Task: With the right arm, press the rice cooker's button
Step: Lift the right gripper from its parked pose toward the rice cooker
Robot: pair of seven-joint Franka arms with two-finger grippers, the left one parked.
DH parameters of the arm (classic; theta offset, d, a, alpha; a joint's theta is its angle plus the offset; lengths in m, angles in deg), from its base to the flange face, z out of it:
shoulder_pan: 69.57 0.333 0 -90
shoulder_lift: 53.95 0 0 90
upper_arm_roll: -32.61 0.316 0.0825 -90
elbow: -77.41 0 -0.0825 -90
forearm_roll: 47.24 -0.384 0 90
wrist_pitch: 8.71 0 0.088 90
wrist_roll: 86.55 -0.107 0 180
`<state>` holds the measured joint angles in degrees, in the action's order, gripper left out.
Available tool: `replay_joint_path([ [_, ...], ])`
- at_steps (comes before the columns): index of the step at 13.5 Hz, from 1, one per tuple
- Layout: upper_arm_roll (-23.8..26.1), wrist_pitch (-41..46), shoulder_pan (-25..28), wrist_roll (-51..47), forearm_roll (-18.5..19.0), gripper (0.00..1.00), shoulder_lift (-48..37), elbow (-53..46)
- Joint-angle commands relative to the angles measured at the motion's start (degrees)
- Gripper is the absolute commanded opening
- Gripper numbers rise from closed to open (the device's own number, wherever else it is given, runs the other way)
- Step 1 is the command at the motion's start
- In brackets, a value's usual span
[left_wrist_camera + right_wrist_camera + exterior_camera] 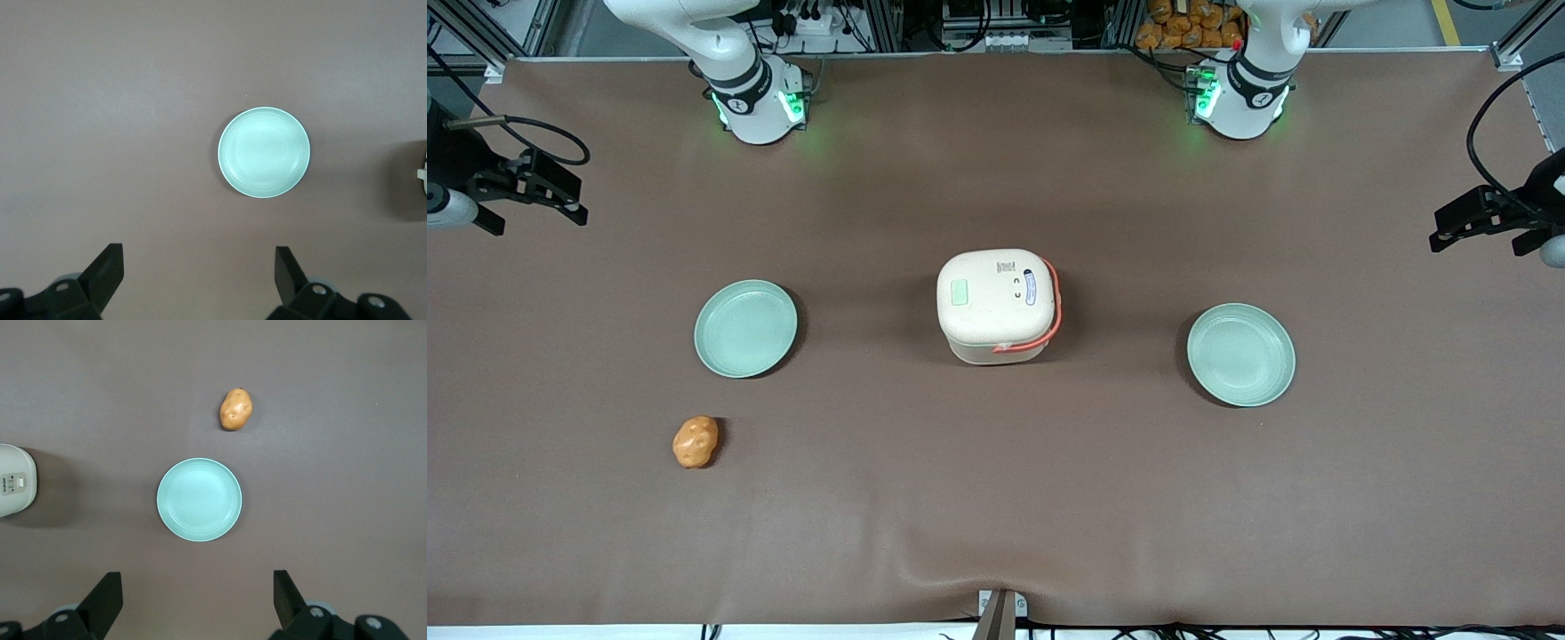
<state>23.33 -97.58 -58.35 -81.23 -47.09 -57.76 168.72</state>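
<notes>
Spread wide apart, the fingers of the right arm's gripper [197, 603] hold nothing as it hangs high above 1 pale green plate [199, 499], well clear of the table [996, 498]. Sideways from it toward the parked arm's end stands the rice cooker [996, 305], its button [959, 292] on the cream lid untouched. A potato [235, 409] lies near the plate, closer to the front camera than the gripper.

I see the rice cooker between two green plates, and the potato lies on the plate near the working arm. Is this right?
Not quite. The potato lies on the bare table, apart from that plate and nearer the front camera, as the front view shows. The rice cooker does stand between the plates. The open gripper hangs far off.
</notes>
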Motion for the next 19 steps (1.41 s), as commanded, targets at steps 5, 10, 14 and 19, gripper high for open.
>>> replay_joint_path([
  [5, 0.06, -0.07, 0.47, -0.04, 1.17, 1.0, 1.69, -3.24],
  [10, 0.15, -1.65, 4.32, -0.13, 0.73, 1.0, 3.72, -3.43],
  [14, 0.24, -3.85, 10.47, -5.38, 0.56, 1.0, 6.96, -3.51],
  [19, 0.24, -7.71, 16.89, -12.07, 0.38, 0.98, 11.27, -3.51],
])
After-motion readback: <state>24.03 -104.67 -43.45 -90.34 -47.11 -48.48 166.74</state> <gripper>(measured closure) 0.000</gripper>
